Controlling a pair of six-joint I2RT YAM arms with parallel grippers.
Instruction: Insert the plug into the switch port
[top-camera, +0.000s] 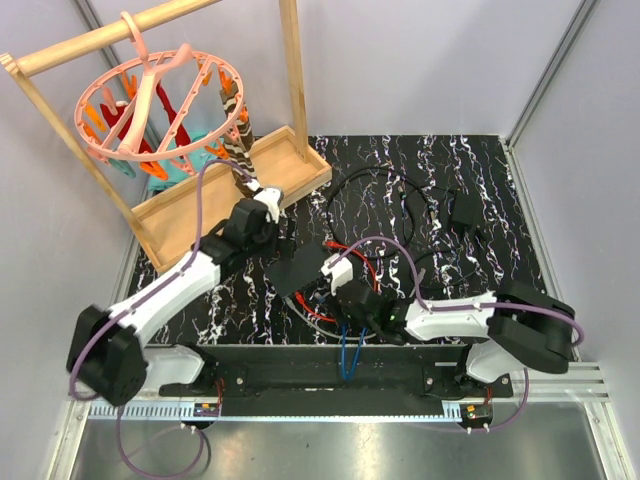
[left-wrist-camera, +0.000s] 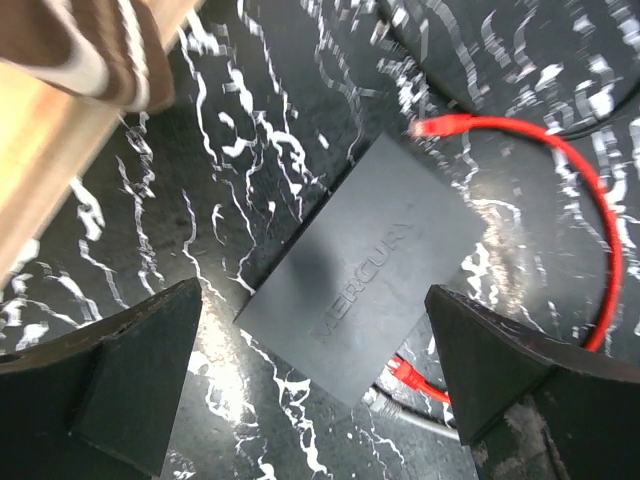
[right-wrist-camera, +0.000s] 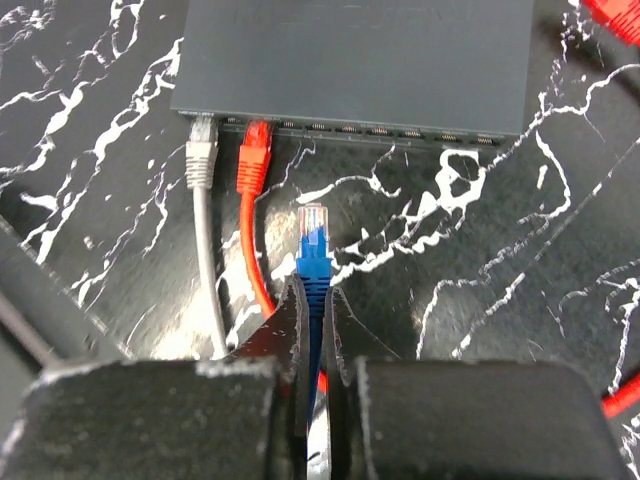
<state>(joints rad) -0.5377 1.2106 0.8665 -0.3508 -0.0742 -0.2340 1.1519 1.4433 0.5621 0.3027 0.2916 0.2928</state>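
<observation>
The switch is a flat black box lying on the marbled table, also seen in the top view and left wrist view. Its port row faces my right gripper. A grey plug and a red plug sit in the two leftmost ports. My right gripper is shut on the blue plug, whose clear tip points at the ports and stops a short gap away. My left gripper hovers open above the box, touching nothing.
A red cable loops around the right of the box. A black adapter block with thin cord lies at the back right. A wooden rack with tray and a pink clip hanger stands at the back left.
</observation>
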